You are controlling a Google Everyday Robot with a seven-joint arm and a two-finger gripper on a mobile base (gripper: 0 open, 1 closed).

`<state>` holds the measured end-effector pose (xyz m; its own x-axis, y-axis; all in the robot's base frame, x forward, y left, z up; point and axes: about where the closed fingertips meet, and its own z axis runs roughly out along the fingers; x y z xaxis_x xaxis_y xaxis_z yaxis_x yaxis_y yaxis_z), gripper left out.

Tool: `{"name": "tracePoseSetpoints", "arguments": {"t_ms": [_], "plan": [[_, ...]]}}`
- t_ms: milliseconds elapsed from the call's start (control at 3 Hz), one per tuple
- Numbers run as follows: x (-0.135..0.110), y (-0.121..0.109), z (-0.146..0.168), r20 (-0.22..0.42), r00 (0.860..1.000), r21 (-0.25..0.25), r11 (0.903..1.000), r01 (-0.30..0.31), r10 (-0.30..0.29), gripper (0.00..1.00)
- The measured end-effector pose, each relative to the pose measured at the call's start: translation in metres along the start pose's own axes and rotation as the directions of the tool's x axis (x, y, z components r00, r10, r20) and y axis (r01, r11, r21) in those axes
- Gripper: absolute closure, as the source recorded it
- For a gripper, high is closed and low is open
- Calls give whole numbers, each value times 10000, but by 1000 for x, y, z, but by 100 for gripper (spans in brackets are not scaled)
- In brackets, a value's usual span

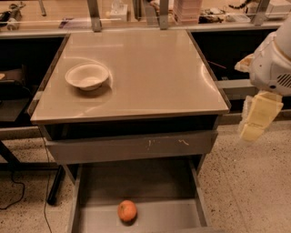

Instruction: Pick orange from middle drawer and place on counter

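Observation:
The orange lies on the floor of the open middle drawer, near its front and left of centre. The beige counter is above it, on the grey cabinet. My gripper hangs at the right edge of the view, off the counter's right side and over the speckled floor. It points down from somewhat higher than the counter top. It is well above and to the right of the orange and holds nothing that I can see.
A white bowl sits on the counter's left side. A shut grey drawer front with pale scratch marks overhangs the back of the open drawer. Shelves with clutter run behind the counter. A cable trails on the floor at left.

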<state>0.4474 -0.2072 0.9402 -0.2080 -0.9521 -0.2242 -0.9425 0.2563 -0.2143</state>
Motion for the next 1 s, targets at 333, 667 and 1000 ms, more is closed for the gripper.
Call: {"name": "tracePoseSetpoints", "arguments": {"t_ms": [333,667,1000], "plan": [[2,-4,23,-10,9998,-362,9991,-223,223,0],[2,-4,23,-9,9998,-362,9991,-223,223,0],[4,17,43,162,9986,-726,9962,-490,503,0]]}}
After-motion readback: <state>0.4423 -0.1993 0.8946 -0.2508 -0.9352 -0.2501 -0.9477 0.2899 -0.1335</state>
